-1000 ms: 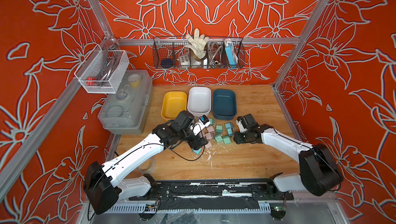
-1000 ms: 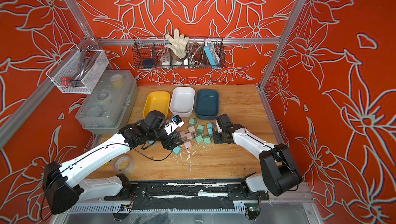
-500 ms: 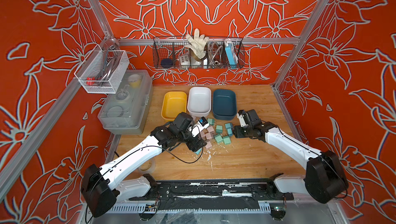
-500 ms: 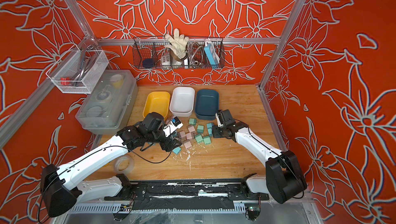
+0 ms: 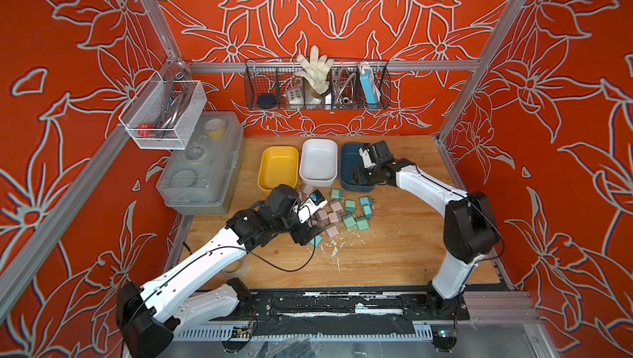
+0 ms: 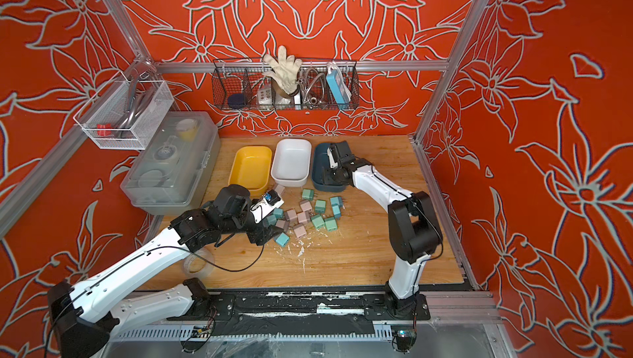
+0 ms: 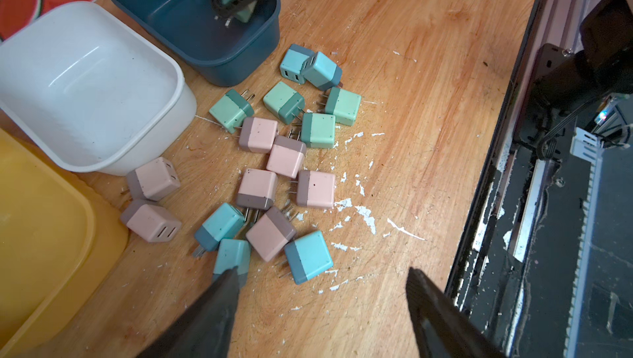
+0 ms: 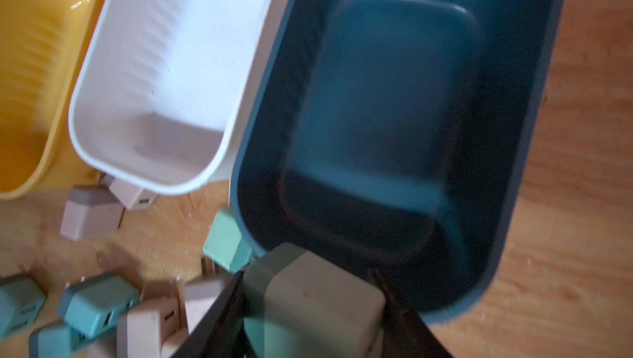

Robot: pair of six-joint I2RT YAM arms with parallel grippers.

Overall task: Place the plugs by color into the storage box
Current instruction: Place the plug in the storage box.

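Several plugs (image 5: 342, 214) in pale pink, light blue and mint green lie in a loose pile on the wooden table, also seen in the left wrist view as plugs (image 7: 287, 161). Behind them stand three storage boxes: yellow (image 5: 263, 171), white (image 5: 305, 174) and dark blue (image 5: 346, 181). My right gripper (image 5: 359, 179) hangs over the dark blue box's near end, shut on a mint green plug (image 8: 318, 305). My left gripper (image 7: 322, 279) is open high over the pile's near edge, a light blue plug (image 7: 308, 260) just ahead of its fingers and nothing between them.
A clear lidded case (image 5: 202, 168) stands at the table's left. A black wire basket (image 5: 317, 87) hangs on the back wall and a white mesh basket (image 5: 161, 113) on the left wall. A tape roll (image 6: 198, 263) lies under the left arm. White flecks dot the wood.
My right gripper has carried its plug from the pile's right edge back and up to the dark blue box. The left gripper stayed near the pile and opened slightly wider.
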